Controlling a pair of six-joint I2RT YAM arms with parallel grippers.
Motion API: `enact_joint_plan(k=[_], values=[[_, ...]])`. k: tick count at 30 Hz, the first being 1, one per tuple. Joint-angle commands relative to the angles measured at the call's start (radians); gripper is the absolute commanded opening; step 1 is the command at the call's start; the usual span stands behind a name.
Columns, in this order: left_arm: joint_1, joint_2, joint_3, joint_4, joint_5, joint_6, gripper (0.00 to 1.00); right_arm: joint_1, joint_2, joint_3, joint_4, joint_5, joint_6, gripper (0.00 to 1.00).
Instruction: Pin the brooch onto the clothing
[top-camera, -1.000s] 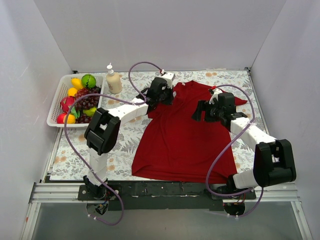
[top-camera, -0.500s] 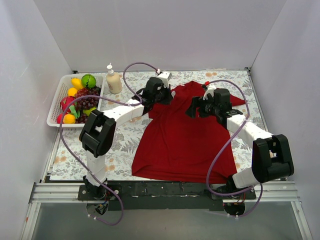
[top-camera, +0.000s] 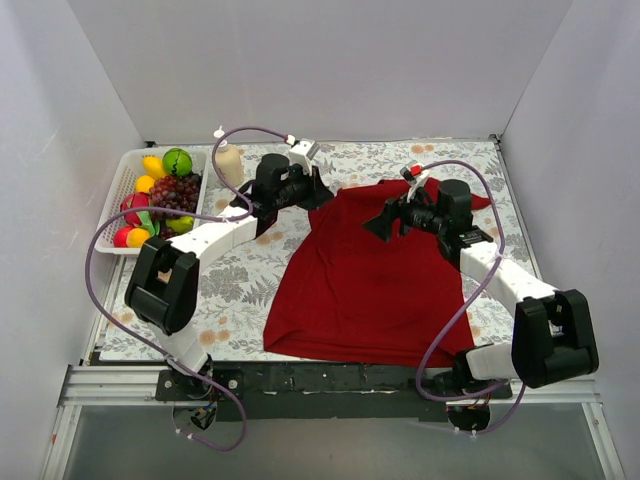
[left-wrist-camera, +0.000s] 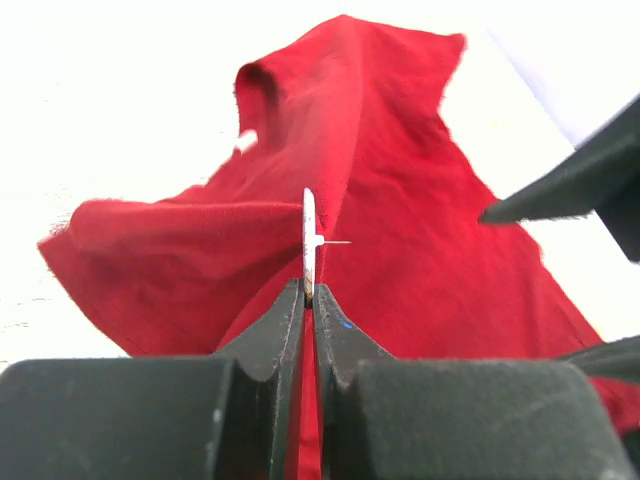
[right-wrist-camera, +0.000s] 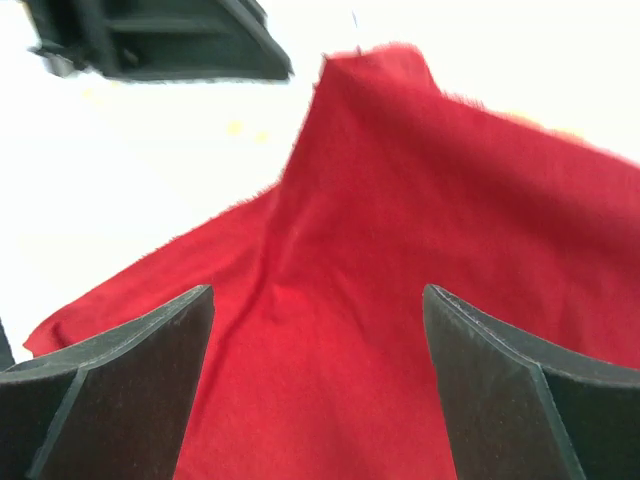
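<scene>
Since the left hand (left-wrist-camera: 308, 293) is pressed together on the brooch (left-wrist-camera: 308, 232), holding the little disc edge-on by its lower rim with the needle (left-wrist-camera: 336, 242) pointing towards the right of the wrist frame, I judge the step in hand to be bringing that point to the cloth. The T-shirt (top-camera: 370, 280) lies across the middle of the worktop (top-camera: 250, 275). In the overhead view its upper left corner is bunched into a ridge just beside the left hand, at upper centre of the frame. The right hand (right-wrist-camera: 317, 300) hangs over the shirt's upper part with its fingers spread wide and nothing between them. I cannot tell whether it touches the fabric.

To do this well, I would first close the right hand on a fold just beside the target spot, because loose soft cloth will only slide away from the needle. Then I would drive the left hand along the needle's own line, sideways into the held fold, not downwards. The grip is on the rim alone, so any push off that line could twist the disc. The two hands are near each other, so I would creep.
</scene>
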Motion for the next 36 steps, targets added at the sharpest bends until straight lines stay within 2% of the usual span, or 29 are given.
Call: enact_joint_plan(k=[1, 7, 15, 23, 30, 36], values=[[0.015, -0.116, -0.041, 0.06, 0.157, 0.017, 0.0, 0.005, -0.077, -0.01, 0.151, -0.141, -0.031, 0.93], [0.019, -0.158, -0.086, 0.043, 0.263, 0.028, 0.0, 0.007, -0.102, 0.018, 0.194, -0.209, -0.013, 0.95], [0.019, -0.242, -0.142, 0.005, 0.355, 0.048, 0.0, 0.023, -0.038, 0.058, 0.231, -0.331, 0.001, 0.95], [0.019, -0.317, -0.156, -0.072, 0.453, 0.067, 0.0, 0.077, -0.042, 0.097, 0.187, -0.37, -0.034, 0.97], [0.019, -0.36, -0.152, -0.147, 0.482, 0.085, 0.0, 0.106, -0.021, 0.13, 0.199, -0.402, -0.023, 0.97], [0.018, -0.397, -0.159, -0.156, 0.485, 0.082, 0.0, 0.109, -0.002, 0.142, 0.202, -0.427, -0.008, 0.93]])
